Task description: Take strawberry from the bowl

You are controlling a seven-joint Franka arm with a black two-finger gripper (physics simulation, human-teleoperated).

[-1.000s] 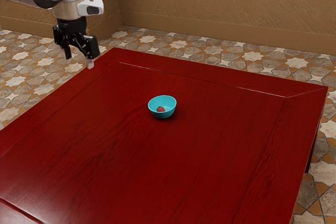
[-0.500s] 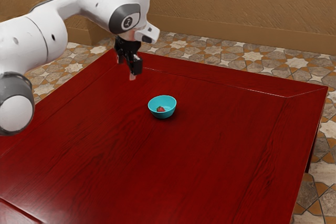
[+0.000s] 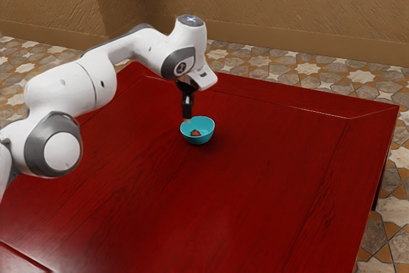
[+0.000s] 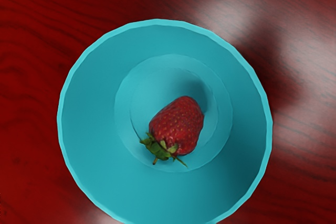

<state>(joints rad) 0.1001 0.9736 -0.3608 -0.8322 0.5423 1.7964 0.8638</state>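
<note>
My gripper (image 3: pixel 186 119) points down at the bowl's rim on the exterior view's left side, its tip overlapping the rim there. From this side-on angle I cannot tell whether it is open or shut. The turquoise bowl (image 3: pixel 204 139) stands upright on the table, and a red strawberry (image 3: pixel 195 133) lies inside it. Seen from above in the wrist view, the strawberry (image 4: pixel 178 124) rests on its side on the floor of the bowl (image 4: pixel 89 114), green leaves at one end.
The dark red wooden table (image 3: pixel 255 190) extends around the bowl on all sides. A textured brown wall (image 3: pixel 287 11) rises behind it, beyond the patterned tile floor (image 3: pixel 268 62).
From the exterior view's upper left, my arm has swung toward its right and lowered, bringing the gripper from off the table's far corner to the bowl. Bowl and strawberry have stayed put.
</note>
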